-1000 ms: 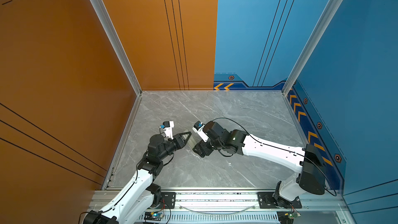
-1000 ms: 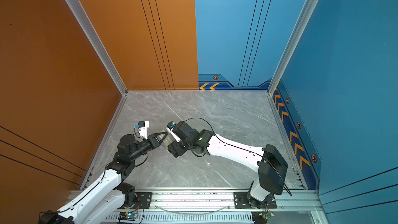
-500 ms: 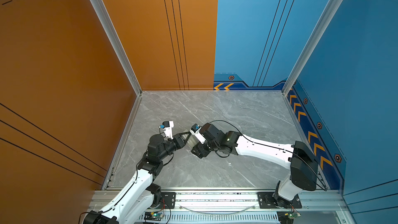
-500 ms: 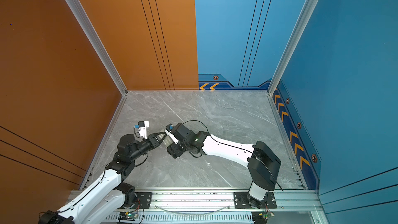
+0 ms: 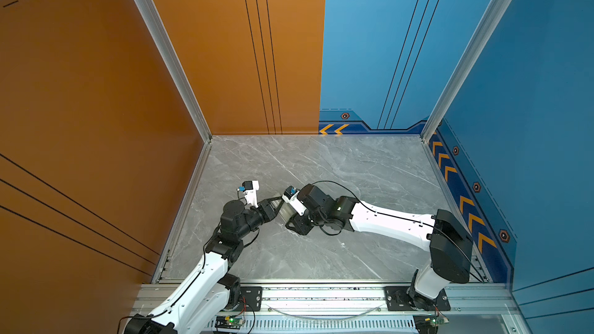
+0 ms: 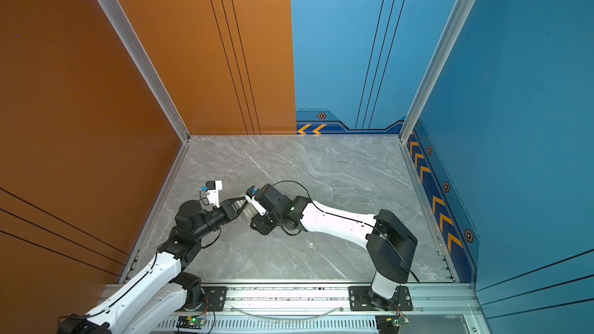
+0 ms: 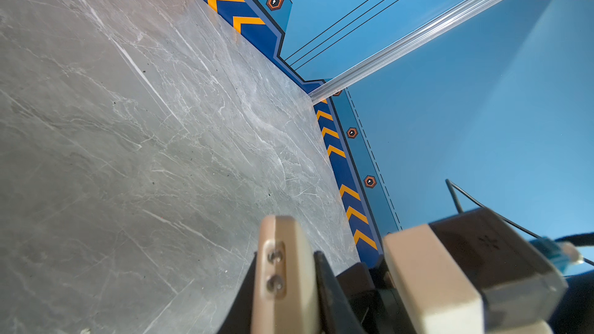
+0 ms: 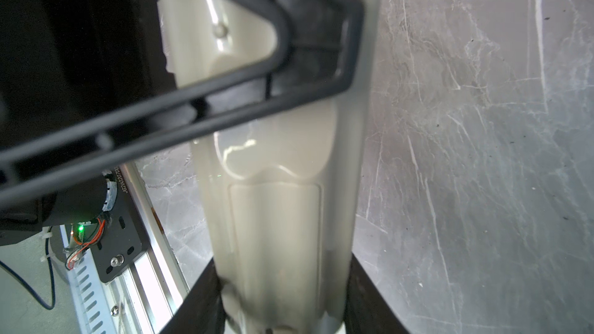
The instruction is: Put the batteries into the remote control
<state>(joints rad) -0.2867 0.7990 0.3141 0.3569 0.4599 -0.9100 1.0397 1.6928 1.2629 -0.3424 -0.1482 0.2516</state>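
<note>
The grey marble tabletop (image 5: 360,181) is boxed in by orange walls (image 5: 96,117) at the left and back-left, blue walls (image 5: 530,107) at the back-right and right, and an aluminium rail (image 5: 321,293) along the front. Most of its surface lies bare behind and to the right of the arms.

There are two arms, two hands and one remote control (image 8: 276,220). The remote is held between the hands, left of centre and nearer the orange side wall. The left hand (image 5: 278,207) is clenched across one end. The right hand (image 8: 283,261) grasps the other end by its long edges. The remote's long axis runs from hand to hand, and its smooth back faces the right wrist view.
</note>
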